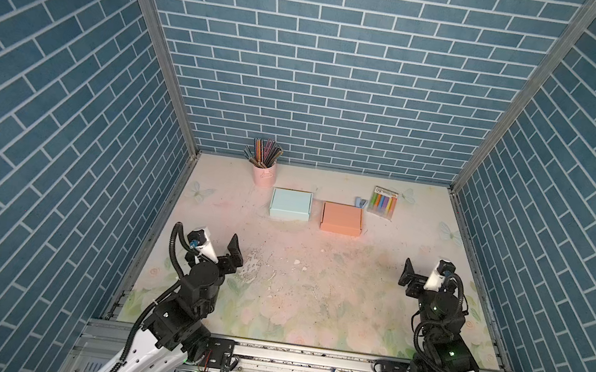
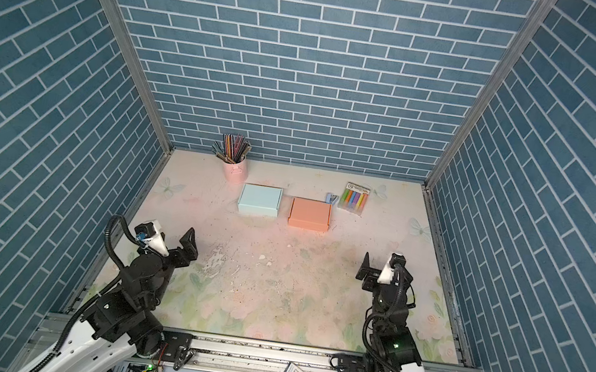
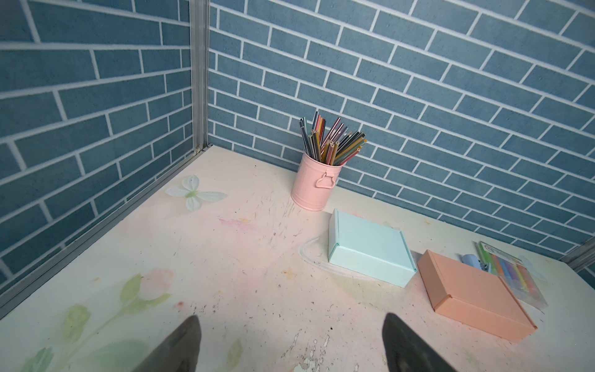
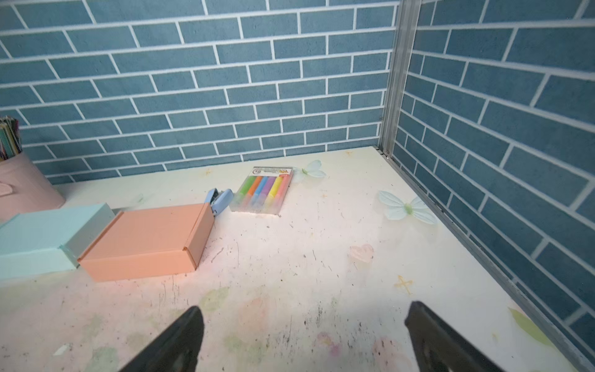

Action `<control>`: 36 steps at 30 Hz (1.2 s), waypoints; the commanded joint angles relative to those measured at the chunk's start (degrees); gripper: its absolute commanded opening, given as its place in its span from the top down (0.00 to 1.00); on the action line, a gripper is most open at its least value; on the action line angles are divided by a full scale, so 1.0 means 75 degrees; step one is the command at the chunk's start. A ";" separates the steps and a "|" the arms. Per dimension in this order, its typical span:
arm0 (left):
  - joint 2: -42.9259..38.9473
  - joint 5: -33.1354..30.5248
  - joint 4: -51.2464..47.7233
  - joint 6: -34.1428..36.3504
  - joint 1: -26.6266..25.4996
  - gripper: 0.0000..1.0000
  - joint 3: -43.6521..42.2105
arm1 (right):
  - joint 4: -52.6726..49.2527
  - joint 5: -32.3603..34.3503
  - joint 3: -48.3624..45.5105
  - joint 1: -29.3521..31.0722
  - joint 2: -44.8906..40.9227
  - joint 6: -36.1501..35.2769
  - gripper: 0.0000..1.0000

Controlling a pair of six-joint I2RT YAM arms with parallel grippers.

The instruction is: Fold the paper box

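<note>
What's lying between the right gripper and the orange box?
Nothing: only stained bare tabletop separates the right gripper and orange box, shown in the right wrist view.

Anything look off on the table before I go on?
The floral table cover is flaked white by the left tool. The pale blue paper box and orange paper box look closed and undamaged.

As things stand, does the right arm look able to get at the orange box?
Probably yes: only bare table lies between the open right tool and the orange box, which sits apart from the blue box. Reach itself is unproven.
</note>
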 commanded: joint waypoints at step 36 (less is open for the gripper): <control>0.0869 -0.1057 0.4180 0.2785 0.0773 0.12 -0.2217 | 0.2658 0.0693 -0.1124 -0.0371 0.1304 -0.0900 0.01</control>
